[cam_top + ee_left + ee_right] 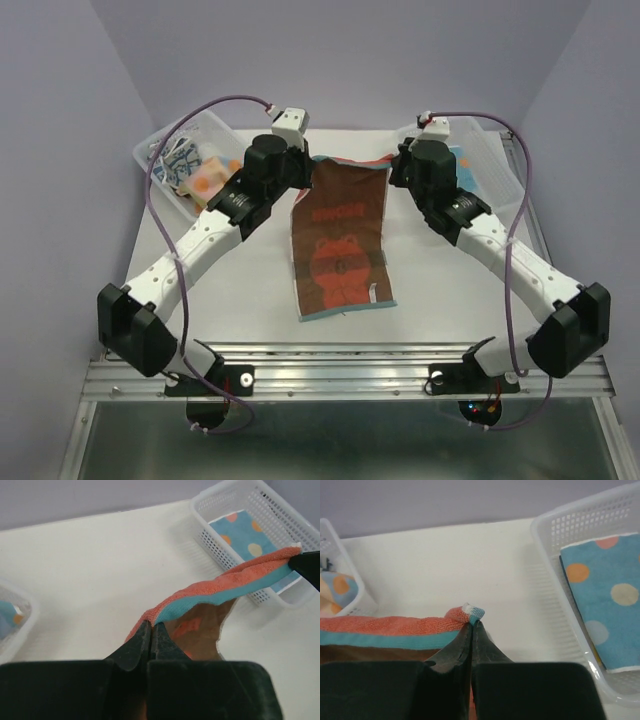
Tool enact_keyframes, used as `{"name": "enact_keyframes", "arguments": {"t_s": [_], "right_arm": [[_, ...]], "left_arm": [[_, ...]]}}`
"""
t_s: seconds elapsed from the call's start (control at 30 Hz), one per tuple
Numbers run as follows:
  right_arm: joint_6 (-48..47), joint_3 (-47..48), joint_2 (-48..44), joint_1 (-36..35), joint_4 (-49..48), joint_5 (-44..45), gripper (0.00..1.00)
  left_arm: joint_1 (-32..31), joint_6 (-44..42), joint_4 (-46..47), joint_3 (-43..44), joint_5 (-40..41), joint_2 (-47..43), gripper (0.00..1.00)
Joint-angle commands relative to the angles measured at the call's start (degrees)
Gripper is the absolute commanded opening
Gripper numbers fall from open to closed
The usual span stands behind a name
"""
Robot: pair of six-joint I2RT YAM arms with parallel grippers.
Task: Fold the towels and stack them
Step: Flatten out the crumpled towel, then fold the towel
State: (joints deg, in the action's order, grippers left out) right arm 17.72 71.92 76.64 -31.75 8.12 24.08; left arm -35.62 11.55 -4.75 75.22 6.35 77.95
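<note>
Right now the brown towel (340, 255) lies lengthwise in the middle of the counter (250, 300) in the top view, with its near end flat and its far edge lifted off the surface. Both far corners are pinched: the left end effector (151, 626) is clenched on the left corner and the right end effector (471, 623) on the right one, so the orange-and-teal hem runs fairly taut between them. This looks like smoothing the towel out, with the far edge to be laid back down flat. To do it well, both arms should travel toward the top of the top view at the same height and pace, holding the hem stretched so it neither sags nor twists. They should then lower it so each far corner lands flat on the far part of the counter before letting go. The near end is only resting loose and may drag, so a gentle arc seems wiser than a flat pull. At upper left, the left basket (150, 150) holds crumpled towels (190, 170). At upper right, the right basket (555, 527) holds a blue dotted towel (600, 590) lying flat.
</note>
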Motion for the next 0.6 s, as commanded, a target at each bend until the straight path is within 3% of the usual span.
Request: {"name": "enact_keyframes", "arguments": {"t_s": [0.0, 0.17, 0.33, 0.57], "right_arm": [[-0.76, 2.78, 6.39, 4.40, -7.59, 0.63, 0.01], [-0.40, 6.81, 14.47, 8.45, -11.11, -5.08, 0.01], [-3.03, 11.22, 23.71, 11.00, -12.95, -9.22, 0.01], [-5.85, 16.32, 29.70, 11.36, -12.87, -11.68, 0.01]], "left_arm": [[5.11, -11.18, 5.90, 6.41, -12.40, 7.71, 0.00], [9.25, -19.88, 4.84, 13.18, -17.51, 18.08, 0.00], [12.32, -27.35, -0.07, 22.33, -15.58, 29.07, 0.00], [14.78, -35.71, -3.68, 30.24, -16.29, 38.14, 0.00]]}}
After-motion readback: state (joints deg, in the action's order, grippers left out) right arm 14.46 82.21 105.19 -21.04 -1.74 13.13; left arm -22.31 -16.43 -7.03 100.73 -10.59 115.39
